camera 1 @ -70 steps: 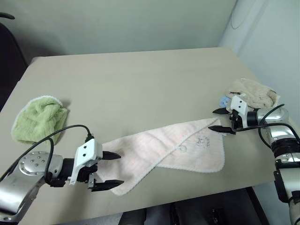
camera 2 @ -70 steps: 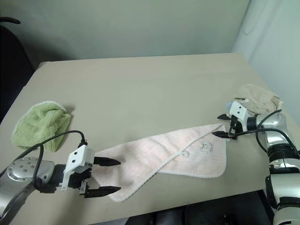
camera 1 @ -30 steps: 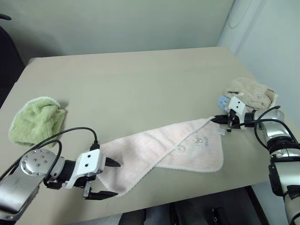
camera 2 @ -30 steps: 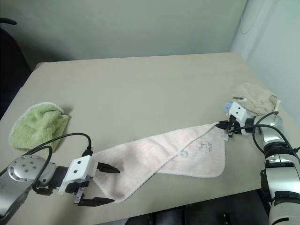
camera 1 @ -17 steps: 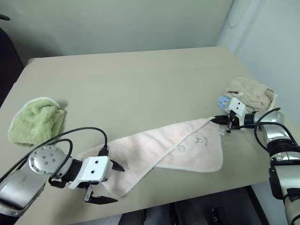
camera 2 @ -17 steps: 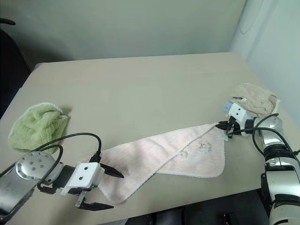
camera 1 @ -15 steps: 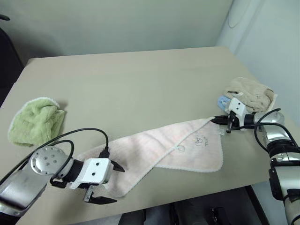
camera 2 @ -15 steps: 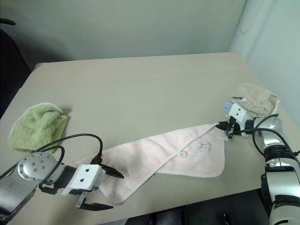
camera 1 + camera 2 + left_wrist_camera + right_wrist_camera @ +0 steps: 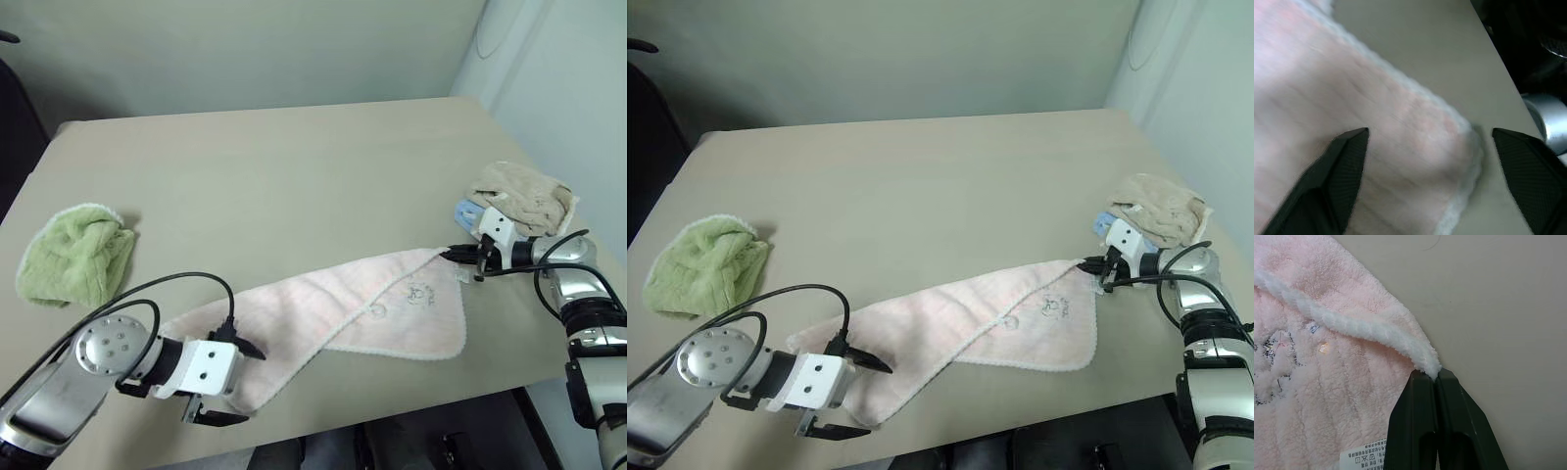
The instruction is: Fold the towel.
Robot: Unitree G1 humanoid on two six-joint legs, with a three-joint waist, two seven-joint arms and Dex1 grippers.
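Observation:
The pale pink towel (image 9: 333, 305) lies stretched in a loose diagonal band across the near part of the table, white edging along its borders and an embroidered motif (image 9: 421, 292) near its right end. My left gripper (image 9: 247, 384) sits low at the towel's near left corner, open, one finger above the cloth and one off the table side. In the left wrist view the towel corner (image 9: 1415, 132) lies between the two spread fingers. My right gripper (image 9: 454, 254) is shut on the towel's far right corner, and the right wrist view shows the white edge (image 9: 1376, 335) pinched at the fingertips.
A crumpled lime-green towel (image 9: 73, 253) lies at the table's left. A beige towel (image 9: 519, 191) with something blue (image 9: 465, 211) beside it sits at the right edge. The tan table (image 9: 294, 166) ends just past my left gripper.
My right gripper, open at first, has shut on the towel's right corner and held still. My left gripper has sunk and rolled onto the towel's near left corner, its jaws a little narrower.

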